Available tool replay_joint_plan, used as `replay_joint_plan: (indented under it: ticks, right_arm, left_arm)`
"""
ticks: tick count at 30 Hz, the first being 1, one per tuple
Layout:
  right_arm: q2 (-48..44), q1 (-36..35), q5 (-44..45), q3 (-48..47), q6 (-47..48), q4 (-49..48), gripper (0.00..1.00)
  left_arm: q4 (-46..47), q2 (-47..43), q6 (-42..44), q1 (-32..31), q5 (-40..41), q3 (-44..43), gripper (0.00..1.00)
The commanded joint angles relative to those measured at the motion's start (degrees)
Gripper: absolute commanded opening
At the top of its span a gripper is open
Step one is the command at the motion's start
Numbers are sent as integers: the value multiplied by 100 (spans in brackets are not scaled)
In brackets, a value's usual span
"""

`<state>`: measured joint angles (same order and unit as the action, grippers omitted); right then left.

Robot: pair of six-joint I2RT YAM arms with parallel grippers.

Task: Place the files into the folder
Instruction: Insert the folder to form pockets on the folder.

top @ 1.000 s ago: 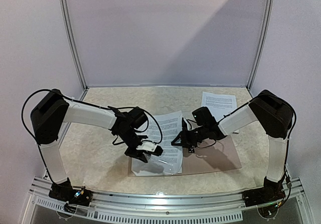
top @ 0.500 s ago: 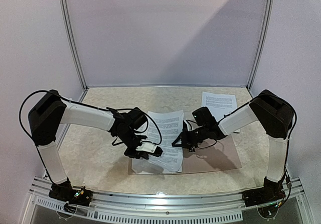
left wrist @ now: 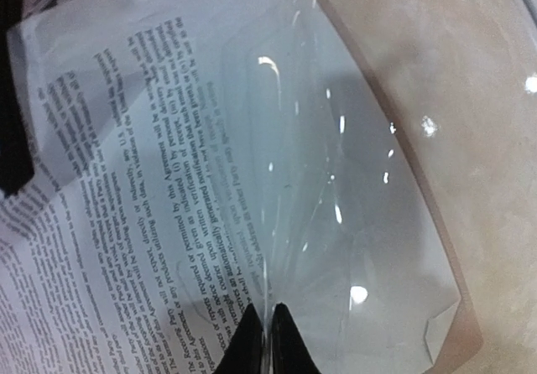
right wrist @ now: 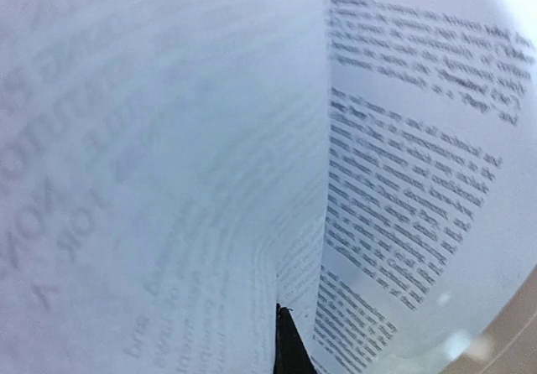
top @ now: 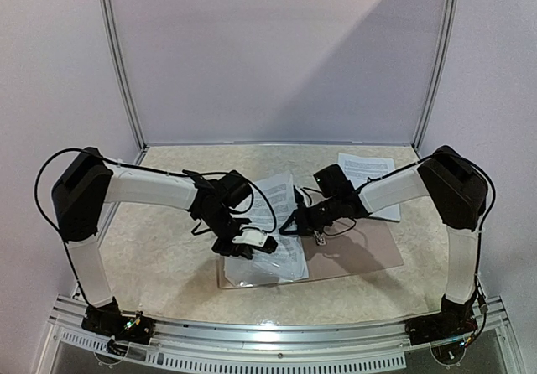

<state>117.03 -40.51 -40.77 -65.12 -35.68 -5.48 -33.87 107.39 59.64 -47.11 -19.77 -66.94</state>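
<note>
A single printed sheet [top: 367, 173] lies by itself at the far right, apart from the work. Black cables [top: 267, 210] loop over the middle. The left arm [top: 151, 191] and right arm [top: 394, 191] reach inward and meet over the papers, so from above their wrists cover the middle of the page.

The folder [top: 357, 258] lies open and flat on the near middle of the surface [top: 159, 261], its right half bare. The files [top: 278, 196] rest on its left half, their far end lifted and curling.

The left jaws are pinched nearly together on the edge of the clear plastic sleeve [left wrist: 352, 223], which lies glinting over printed text at the folder's near corner. The right jaws are closed on the files' edge; the bowed paper fills that wrist's view and hides almost everything else.

The surface is mottled beige, bounded by a ribbed metal rail [top: 277, 340] on the near side. A pale lilac back panel [top: 277, 55] stands between two metal uprights, with walls of the same tint on both sides.
</note>
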Motion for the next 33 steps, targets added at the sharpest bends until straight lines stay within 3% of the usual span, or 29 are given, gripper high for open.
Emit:
replay_joint_plan:
  ticks: [1, 7, 14, 20, 27, 33]
  right_arm:
    - [351, -47, -349, -310, 519, 491, 0]
    - [405, -15, -169, -419, 723, 908, 0]
    - [232, 47, 440, -441, 731, 1103, 17]
    - [171, 49, 571, -422, 557, 1018, 14]
    - [184, 52, 495, -399, 493, 969, 10]
    - [169, 48, 518, -392, 492, 1004, 11]
  left_arm:
    - [-392, 329, 158, -61, -18, -307, 10]
    - [-627, 459, 291, -61, 72, -513, 14]
    - [-711, 485, 293, -69, 68, -659, 15]
    - [-864, 574, 277, -79, -70, -831, 32]
    - [-1271, 852, 355, -114, -27, -1133, 33]
    - [-1212, 904, 194, 16, 121, -1244, 47]
